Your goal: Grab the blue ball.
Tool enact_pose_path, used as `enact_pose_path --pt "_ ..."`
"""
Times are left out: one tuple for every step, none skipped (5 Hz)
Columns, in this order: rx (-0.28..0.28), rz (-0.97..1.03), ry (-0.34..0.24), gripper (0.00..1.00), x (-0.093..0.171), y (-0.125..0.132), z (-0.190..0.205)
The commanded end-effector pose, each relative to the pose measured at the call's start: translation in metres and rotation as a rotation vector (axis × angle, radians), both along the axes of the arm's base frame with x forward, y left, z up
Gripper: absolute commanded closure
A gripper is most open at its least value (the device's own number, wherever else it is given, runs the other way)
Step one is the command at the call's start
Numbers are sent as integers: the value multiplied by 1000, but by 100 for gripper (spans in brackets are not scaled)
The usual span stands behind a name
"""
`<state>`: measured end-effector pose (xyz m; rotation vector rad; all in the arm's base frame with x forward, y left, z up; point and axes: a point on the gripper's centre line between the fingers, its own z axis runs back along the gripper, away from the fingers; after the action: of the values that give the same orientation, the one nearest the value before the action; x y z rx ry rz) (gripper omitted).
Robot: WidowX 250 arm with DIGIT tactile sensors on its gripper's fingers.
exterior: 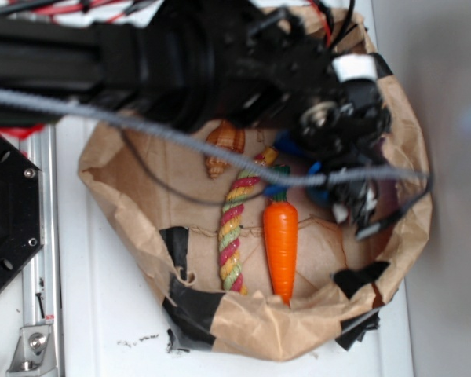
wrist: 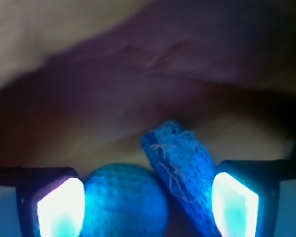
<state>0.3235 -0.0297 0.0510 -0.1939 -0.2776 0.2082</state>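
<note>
Low inside the paper bag (exterior: pixel 125 169), down over the toys. Tool (wrist: pixel 148 200) wide open, nothing gripped yet. Sponge block (wrist: pixel 180 170) leaning between the fingers (wrist: pixel 234 202), nearer the right one. Blue ball (wrist: pixel 123 200) tucked by the left finger, maybe touching the sponge; too blurry to tell.

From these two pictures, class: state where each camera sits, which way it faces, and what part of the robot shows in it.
Exterior: overhead, facing down into the paper bag; shows the black arm, the carrot and the rope.
Wrist: on the gripper, facing forward low inside the bag; shows both fingers, the blue ball and blue sponge between them.
Shared: the gripper and the bag.
</note>
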Motion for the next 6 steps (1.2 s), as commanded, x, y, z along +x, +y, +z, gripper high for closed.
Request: enact_pose_path --pt "3 0 -124 0 -19 4 77" --pt "-3 39 -171 0 -22 18 102" --pt "-15 -36 -167 0 -14 12 93" --pt "72 -295 -169 0 -7 -11 62" --pt "111 -551 -146 0 -2 -30 32" --pt "54 -756 -93 0 -10 -29 16"
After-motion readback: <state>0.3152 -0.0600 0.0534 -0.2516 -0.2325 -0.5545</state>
